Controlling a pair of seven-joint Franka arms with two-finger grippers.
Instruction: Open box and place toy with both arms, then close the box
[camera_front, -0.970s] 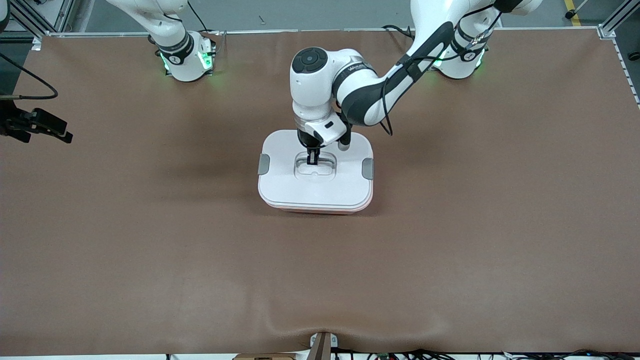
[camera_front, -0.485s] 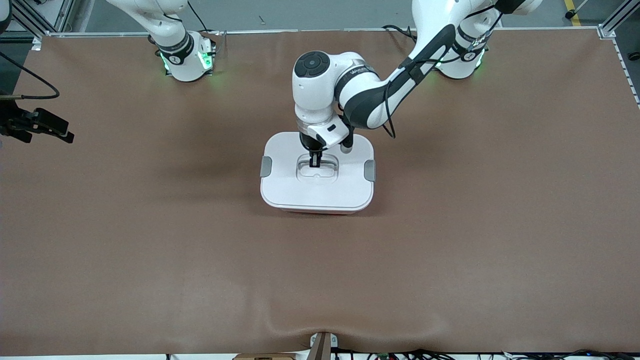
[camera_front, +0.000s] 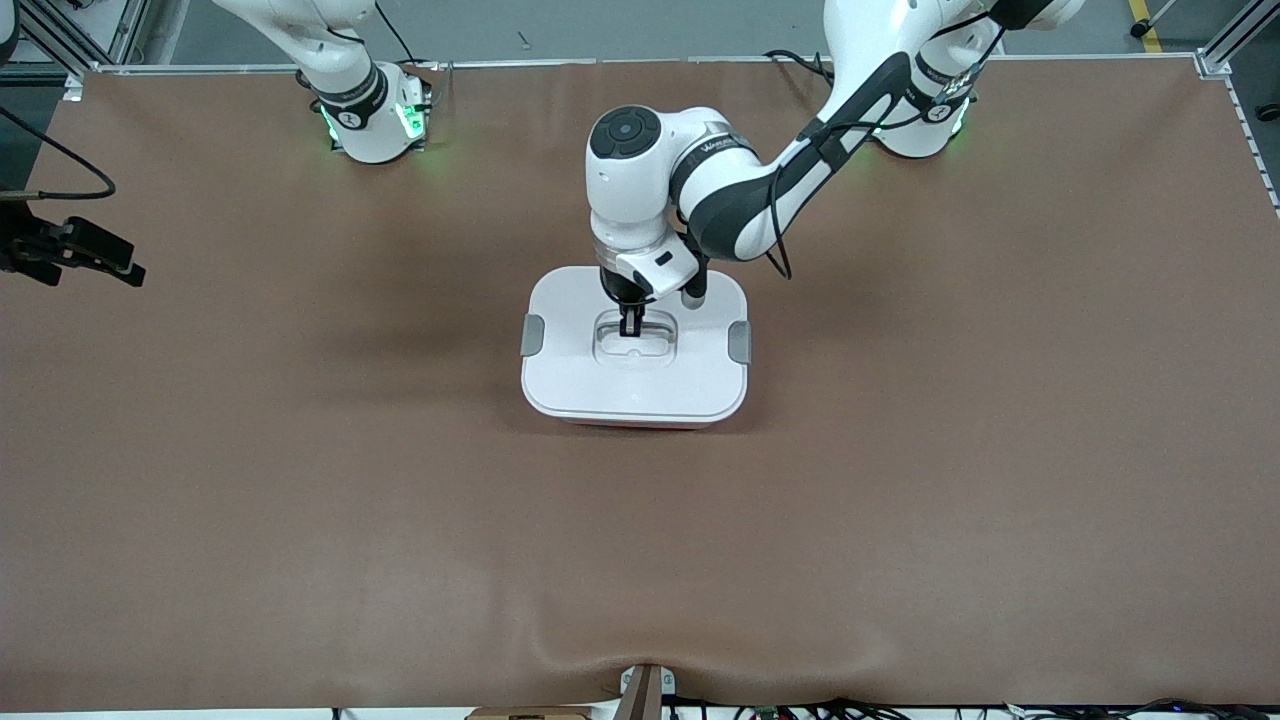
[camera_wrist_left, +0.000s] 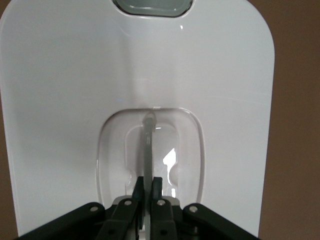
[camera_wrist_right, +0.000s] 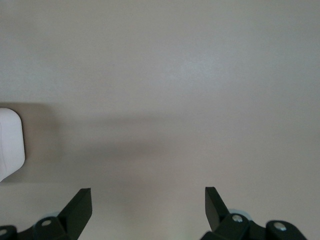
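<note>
Your right gripper (camera_wrist_right: 147, 210), on the arm that waits at its own end of the table, hangs over bare tabletop with its two black fingers (camera_wrist_right: 80, 205) spread as wide as they go, holding and touching nothing; a white corner of the box shows at the edge of the right wrist view. At the middle of the matte brown table covering (camera_front: 300, 480) you have the rounded-rectangular plastic box (camera_front: 634, 347), its smooth glossy white lid on, with a grey clip (camera_front: 532, 334) at the right arm's end and a second grey clip (camera_front: 739, 342) at the left arm's end, and a thin pinkish-red strip of base (camera_front: 630, 425) along the edge nearest the front camera. In the lid's recessed oval centre stands the clear, thin handle (camera_wrist_left: 148, 145), running upright as a narrow translucent blade. Your left gripper (camera_front: 630, 326) is down in that recess, its black fingers (camera_wrist_left: 138, 187) pressed together with the handle pinched between them. Compared with a second ago, the lid sits lower and squarer on the base: the pinkish-red rim that showed broadly along the near edge has shrunk to a sliver, the box outline has shifted slightly toward the left arm's end, and the left arm's wrist has moved with it. The toy is not visible in any view.
</note>
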